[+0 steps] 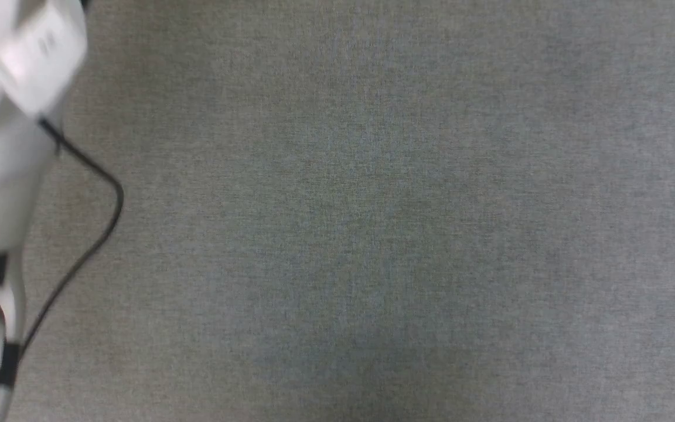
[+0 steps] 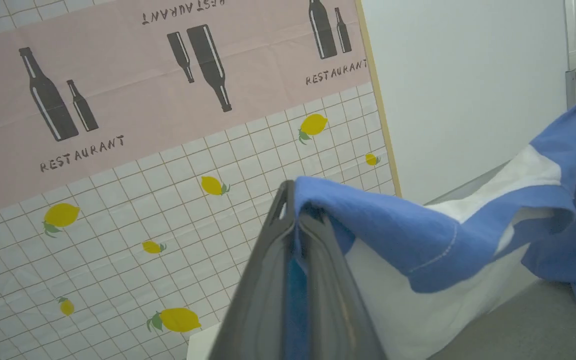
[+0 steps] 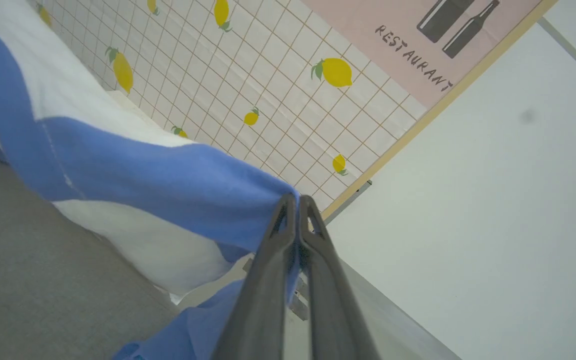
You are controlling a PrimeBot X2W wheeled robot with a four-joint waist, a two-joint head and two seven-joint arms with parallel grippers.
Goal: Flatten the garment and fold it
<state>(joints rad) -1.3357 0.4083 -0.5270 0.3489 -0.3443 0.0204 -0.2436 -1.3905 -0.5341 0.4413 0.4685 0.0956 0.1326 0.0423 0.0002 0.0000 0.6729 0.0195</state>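
Observation:
The garment [image 2: 433, 240], a white T-shirt with bright blue sleeves and sides, hangs lifted above the grey table. In the left wrist view my left gripper [image 2: 295, 210] is shut on a blue edge of it, and the cloth stretches away to the right. In the right wrist view my right gripper [image 3: 297, 202] is shut on another blue edge of the garment [image 3: 158, 185], which stretches off to the left over the grey surface. In the head view a pale forearm [image 1: 3, 146] with a black cable [image 1: 88, 234] stands at the left edge, over the bare grey table [image 1: 372, 234].
A backdrop with lemons, a grid and bottle prints [image 2: 118, 150] stands behind the table, with a white wall [image 2: 468, 90] beside it. The same backdrop [image 3: 278, 90] and a white wall [image 3: 493, 225] show in the right wrist view.

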